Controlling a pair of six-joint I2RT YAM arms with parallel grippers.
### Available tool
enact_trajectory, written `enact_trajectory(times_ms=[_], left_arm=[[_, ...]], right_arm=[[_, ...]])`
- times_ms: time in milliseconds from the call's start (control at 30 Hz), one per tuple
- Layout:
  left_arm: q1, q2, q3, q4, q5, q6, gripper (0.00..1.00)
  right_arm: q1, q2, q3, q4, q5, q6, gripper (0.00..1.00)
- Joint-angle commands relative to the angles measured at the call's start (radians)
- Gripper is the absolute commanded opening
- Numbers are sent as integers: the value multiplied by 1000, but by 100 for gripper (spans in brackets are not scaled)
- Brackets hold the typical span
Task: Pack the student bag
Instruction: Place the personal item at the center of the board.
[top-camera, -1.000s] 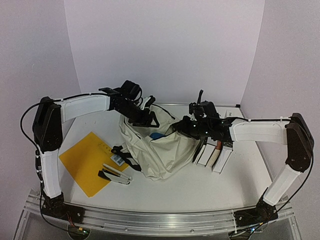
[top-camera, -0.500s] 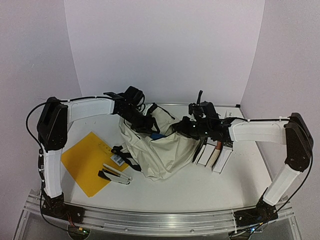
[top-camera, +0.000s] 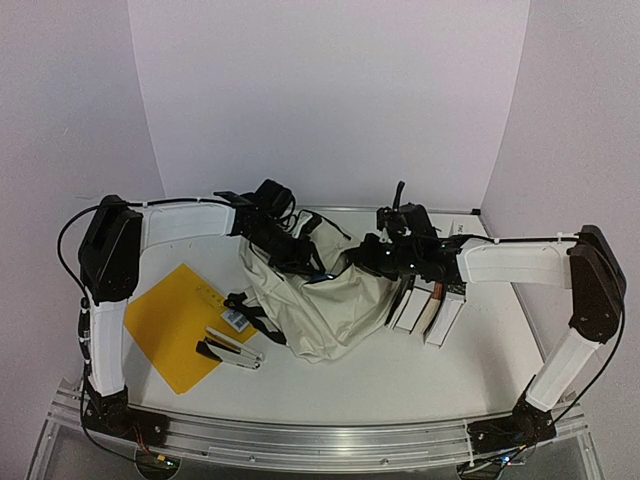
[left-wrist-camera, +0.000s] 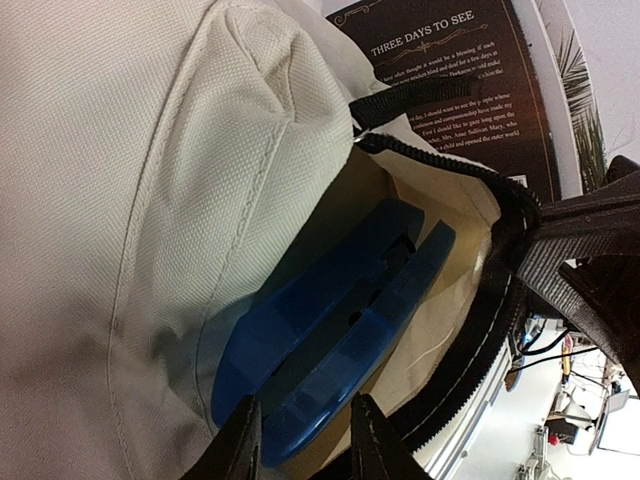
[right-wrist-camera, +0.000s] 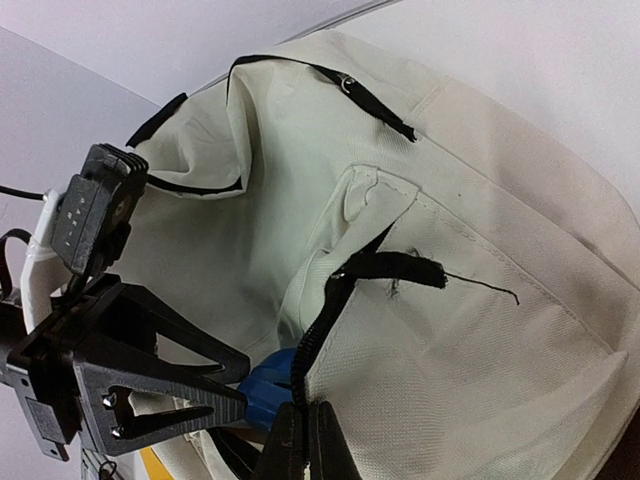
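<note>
While pinching zipper trim (right-wrist-camera: 325, 310) shut in right gripper (right-wrist-camera: 300, 440), keep pocket of student bag (top-camera: 330, 310), mid-table between arms, pulled wide. Push blue case (left-wrist-camera: 330, 320) deeper with narrow-jawed left gripper (left-wrist-camera: 302, 420) astride it; cannot tell whether clamped.

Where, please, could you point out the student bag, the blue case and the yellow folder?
student bag (top-camera: 335, 315): top external view, cream front panel.
blue case (left-wrist-camera: 320, 330): left wrist view, middle of its face.
yellow folder (top-camera: 165, 312): top external view, bare middle.
</note>
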Motion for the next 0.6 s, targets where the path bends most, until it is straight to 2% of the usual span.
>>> enact_trajectory(times_ms=[0, 167, 400, 567], left_arm=[[-44, 28, -10, 69, 75, -22, 30], [-66, 44, -1, 115, 114, -36, 29], [-74, 35, -12, 130, 243, 36, 28], [-68, -13, -50, 142, 237, 68, 29]], right_arm=[[-5, 14, 40, 25, -12, -10, 0], [-5, 9, 44, 26, -13, -13, 0], [-5, 13, 53, 26, -15, -17, 0], [-5, 19, 60, 26, -15, -21, 0]])
